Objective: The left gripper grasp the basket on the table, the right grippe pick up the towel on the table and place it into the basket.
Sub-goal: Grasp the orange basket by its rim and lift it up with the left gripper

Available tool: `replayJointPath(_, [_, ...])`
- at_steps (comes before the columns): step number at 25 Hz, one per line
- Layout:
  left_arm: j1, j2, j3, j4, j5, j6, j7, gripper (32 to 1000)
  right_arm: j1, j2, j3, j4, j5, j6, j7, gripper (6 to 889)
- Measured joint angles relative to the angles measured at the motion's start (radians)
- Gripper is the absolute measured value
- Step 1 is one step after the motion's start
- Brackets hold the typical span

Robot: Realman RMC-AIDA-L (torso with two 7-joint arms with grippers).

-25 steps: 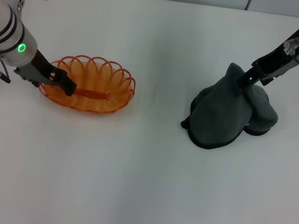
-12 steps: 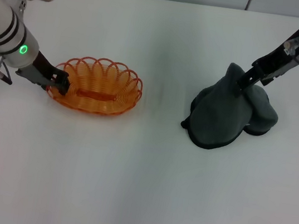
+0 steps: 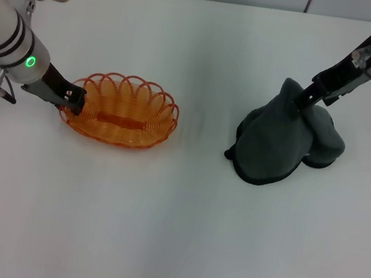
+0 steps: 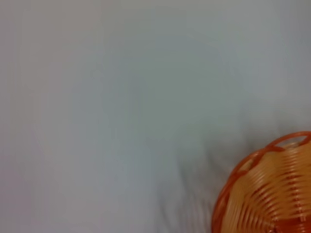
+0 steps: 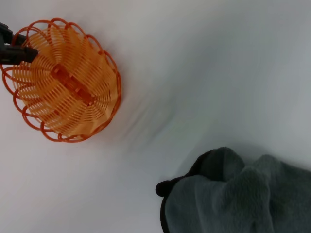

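Basket (image 3: pixel 121 110) shifted rightward, fingers (image 3: pixel 74 100) rim-clamped.

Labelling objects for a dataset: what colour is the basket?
Orange, a see-through wire basket with a looped rim; the right wrist view shows it best.

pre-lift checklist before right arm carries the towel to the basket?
1. Left gripper on the small oval orange wire basket: ok, jaws closed on its left rim.
2. Basket upright on the plain white table: ok.
3. Basket interior free for the drop: ok, nothing inside.
4. Right gripper on the dark charcoal-grey bunched towel: ok, jaws pinching its raised peak.
5. Towel off the table: not ok, most of it lies on the surface.
6. Path between towel and basket: ok, bare tabletop.
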Motion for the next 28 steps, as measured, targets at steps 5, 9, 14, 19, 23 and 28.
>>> replayJointPath(5, [0.000,-0.0003,0.000,-0.001,0.000,0.002,0.006,273,0.000,0.000,0.000,0.000,0.000,0.000,0.000,847])
replayJointPath(9, [0.000,-0.0004,-0.001,-0.001,-0.005,0.007,0.015,260,0.000,0.000,0.000,0.000,0.000,0.000,0.000,847])
replayJointPath(14, [0.000,-0.0004,-0.009,-0.001,-0.008,0.012,0.029,229,-0.001,0.000,0.000,0.000,0.000,0.000,0.000,847])
replayJointPath(19, [-0.002,0.0003,-0.011,0.005,-0.015,0.030,0.040,201,-0.005,0.000,0.000,0.000,0.000,0.000,0.000,846])
replayJointPath(23, [-0.003,0.0112,-0.011,0.009,-0.067,0.056,0.060,180,-0.006,0.000,0.000,0.000,0.000,0.000,-0.001,846])
replayJointPath(28, [-0.003,0.0230,-0.012,0.015,-0.105,0.105,0.076,148,-0.007,0.000,0.001,0.000,0.001,0.000,-0.003,846])
